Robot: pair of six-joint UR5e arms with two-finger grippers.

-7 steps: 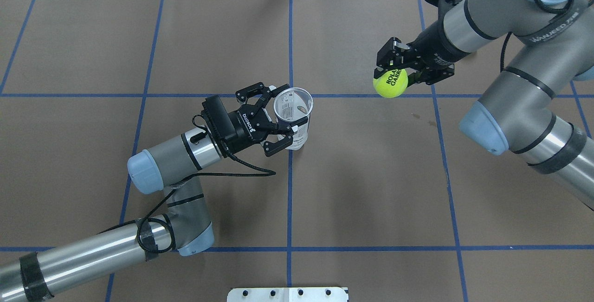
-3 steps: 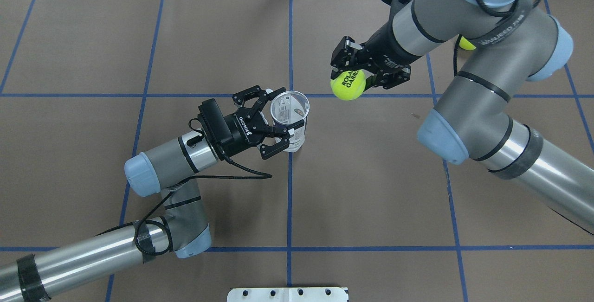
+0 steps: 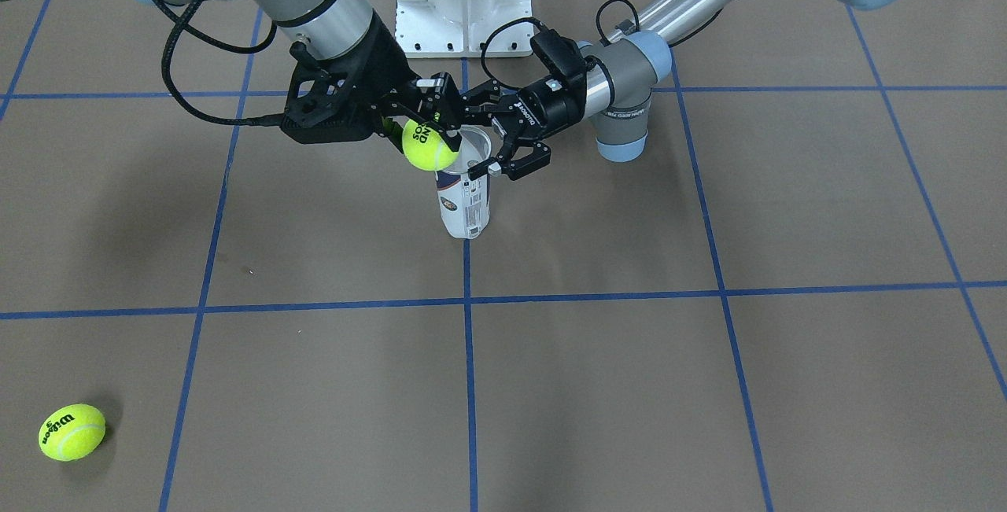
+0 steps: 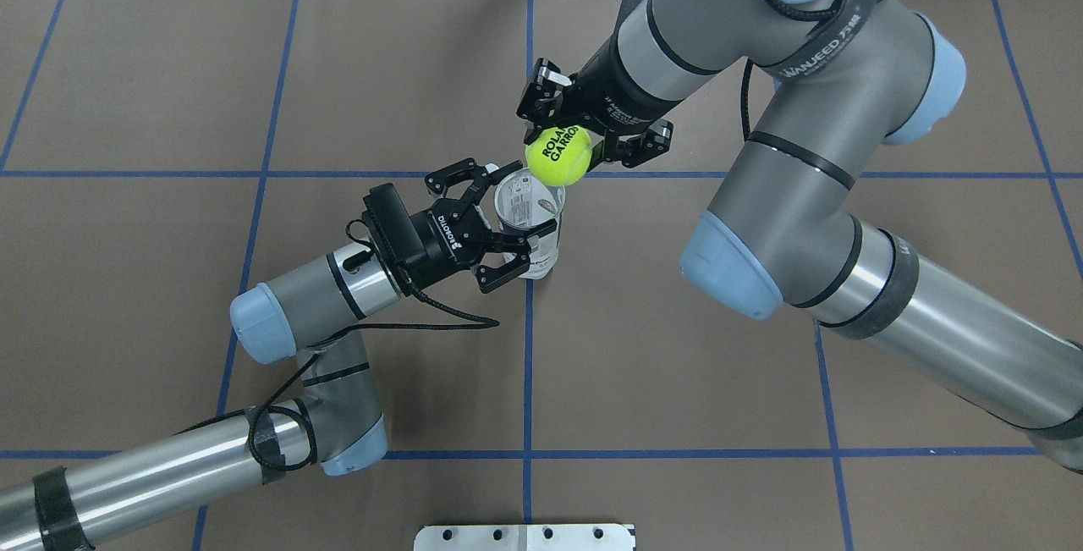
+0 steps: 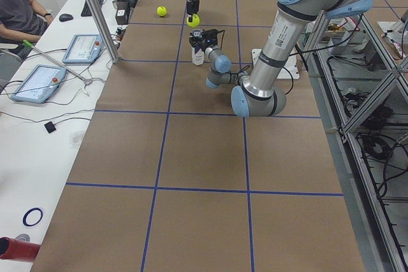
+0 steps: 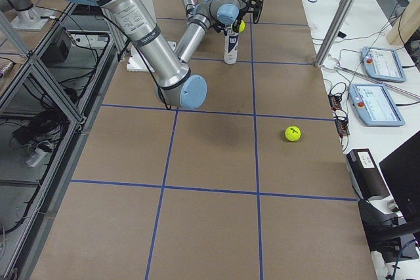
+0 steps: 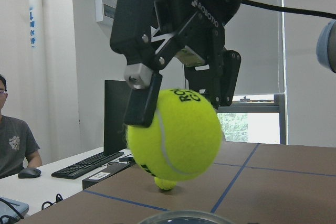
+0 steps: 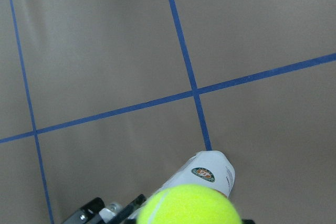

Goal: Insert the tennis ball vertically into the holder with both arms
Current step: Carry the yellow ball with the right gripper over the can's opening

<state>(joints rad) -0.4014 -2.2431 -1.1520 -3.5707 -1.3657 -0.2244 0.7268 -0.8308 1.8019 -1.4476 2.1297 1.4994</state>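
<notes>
The holder (image 4: 541,255), a clear can with a white and navy label, stands upright on the brown table; it also shows in the front view (image 3: 464,205). My left gripper (image 4: 513,214) is shut on the holder near its rim, from the side. My right gripper (image 4: 565,141) is shut on a yellow-green tennis ball (image 4: 557,156) and holds it just above the rim's far edge, partly over the opening. The left wrist view shows the ball (image 7: 176,132) hanging above the rim (image 7: 184,217). In the right wrist view the ball (image 8: 191,205) overlaps the holder (image 8: 210,171).
A second tennis ball (image 3: 71,432) lies on the table far to my right, also seen in the right side view (image 6: 293,134). A white pedestal base (image 3: 462,1) sits at my edge of the table. A seated operator (image 5: 19,11) and tablets are beyond the far edge.
My right arm has swung left with the ball, from well right of the holder to just over its rim. My left gripper and the holder stayed nearly in place.
</notes>
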